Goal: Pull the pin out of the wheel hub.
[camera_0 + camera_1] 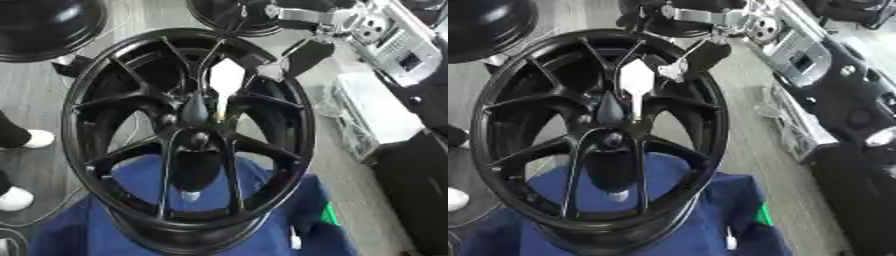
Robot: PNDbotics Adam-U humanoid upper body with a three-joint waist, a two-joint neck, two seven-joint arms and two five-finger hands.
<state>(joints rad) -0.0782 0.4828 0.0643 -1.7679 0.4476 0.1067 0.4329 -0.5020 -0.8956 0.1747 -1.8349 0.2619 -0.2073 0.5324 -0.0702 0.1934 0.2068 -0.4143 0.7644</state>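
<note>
Glossy black multi-spoke alloy wheel (188,135) stands tilted, face toward the camera, filling the centre of both eye views. Its lower rim rests on a blue cloth-covered support (262,200).

Wheel hub (197,140) sits at the centre, where the spokes meet. Just above it, a dark tapered pin-like piece (194,109) rises from the hub area, narrow end up. Beside it, a thin pale rod (636,107) runs down from a solid white hexagonal head. Cannot tell whether the pin is seated or partly out.

Right arm, silver and black (394,47), enters from the upper right corner. Right robot hand (702,55) hangs over the upper right rim of the wheel, dark fingers pointing nearly level and to the left. It is close to the rim; cannot tell if it touches. Finger posture not resolvable: cannot tell how far the hand is open, nor whether it has hold of anything.

Left robot hand: not seen in either view.

Other items: second black wheel (48,27) at the upper left, a third black wheel (232,17) at the top centre behind the main one, a white box with clear plastic wrap on the grey floor (35,95) to the right, and a small green patch (329,214) at the edge of the blue cloth.
</note>
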